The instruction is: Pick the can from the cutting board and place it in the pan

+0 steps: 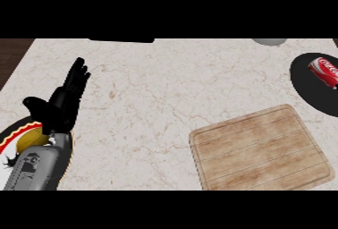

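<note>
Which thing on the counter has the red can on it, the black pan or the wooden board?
The black pan at the right edge holds the red can, lying on its side. The wooden cutting board has nothing on it.

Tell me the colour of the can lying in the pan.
Red with white lettering: the can lies in the black pan, seen in the head view.

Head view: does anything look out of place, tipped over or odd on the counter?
The red can lies on its side in the black pan at the right edge, not upright. The cutting board sits slightly askew and carries nothing. The left hand rests open at the left, fingers straight. Nothing is spilled or visibly damaged.
</note>
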You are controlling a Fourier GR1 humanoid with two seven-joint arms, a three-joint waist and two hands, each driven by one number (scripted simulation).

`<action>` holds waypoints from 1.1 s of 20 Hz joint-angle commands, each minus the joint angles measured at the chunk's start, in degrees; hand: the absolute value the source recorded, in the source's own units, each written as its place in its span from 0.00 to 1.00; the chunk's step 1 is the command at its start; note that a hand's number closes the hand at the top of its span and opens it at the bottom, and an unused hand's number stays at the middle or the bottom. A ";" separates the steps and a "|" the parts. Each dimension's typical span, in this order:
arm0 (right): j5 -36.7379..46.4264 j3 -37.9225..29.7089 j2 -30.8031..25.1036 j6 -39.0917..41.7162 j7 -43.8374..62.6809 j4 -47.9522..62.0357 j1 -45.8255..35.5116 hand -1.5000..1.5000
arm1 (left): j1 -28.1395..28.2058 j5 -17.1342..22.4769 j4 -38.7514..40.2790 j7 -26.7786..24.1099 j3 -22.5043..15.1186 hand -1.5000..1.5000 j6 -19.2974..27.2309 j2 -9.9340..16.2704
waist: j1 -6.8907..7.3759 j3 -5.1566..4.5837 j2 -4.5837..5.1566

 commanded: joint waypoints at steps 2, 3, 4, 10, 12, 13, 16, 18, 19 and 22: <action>-7.10 -5.78 1.90 10.38 -6.31 3.02 0.99 0.00 | -0.01 1.17 -0.79 0.27 0.83 0.50 -1.51 1.05 | 0.23 0.13 -0.09; -7.86 -6.74 0.57 11.44 -5.94 3.19 -0.54 0.00 | 0.24 1.18 0.71 -0.79 0.85 0.50 -1.20 0.17 | 0.42 0.07 0.23; -8.24 -7.03 0.66 12.70 -9.26 3.50 1.37 0.00 | -0.77 0.27 1.36 -1.06 0.62 0.50 -0.32 -0.25 | -0.51 0.03 0.07; -10.95 -10.69 1.62 5.98 -17.20 2.18 2.67 0.00 | 0.83 1.53 -2.13 1.06 1.76 0.50 -1.80 1.81 | 0.39 -0.04 -0.51; -14.28 -13.88 3.74 4.21 -22.37 0.39 3.20 0.00 | -1.88 0.53 1.12 0.70 1.96 0.50 0.10 0.37 | -1.10 -0.04 -0.41; -15.31 -15.03 2.18 3.98 -22.63 -0.49 2.18 0.00 | 1.48 0.55 -0.32 -0.51 1.76 0.50 -0.67 0.86 | -0.76 -0.15 -0.82; -21.38 -20.51 4.28 6.97 -30.57 -1.26 6.43 0.00 | 1.18 0.96 2.01 -0.81 2.81 0.50 -1.44 1.46 | -2.31 -0.20 -1.07; -22.22 -20.58 2.92 10.76 -29.42 -0.79 4.81 0.00 | 2.87 1.04 -0.35 -1.40 2.73 0.50 -1.75 1.29 | -2.13 -0.36 -1.45; -24.15 -21.90 5.45 12.52 -31.49 -0.64 7.05 0.00 | 4.38 1.01 -2.52 -0.40 2.90 0.50 -1.34 1.63 | -2.30 -0.36 -1.67; -25.81 -21.05 5.35 21.04 -33.48 -4.58 9.81 0.00 | -1.02 0.04 -1.20 5.81 3.03 0.50 0.67 1.49 | -4.33 -0.54 -2.28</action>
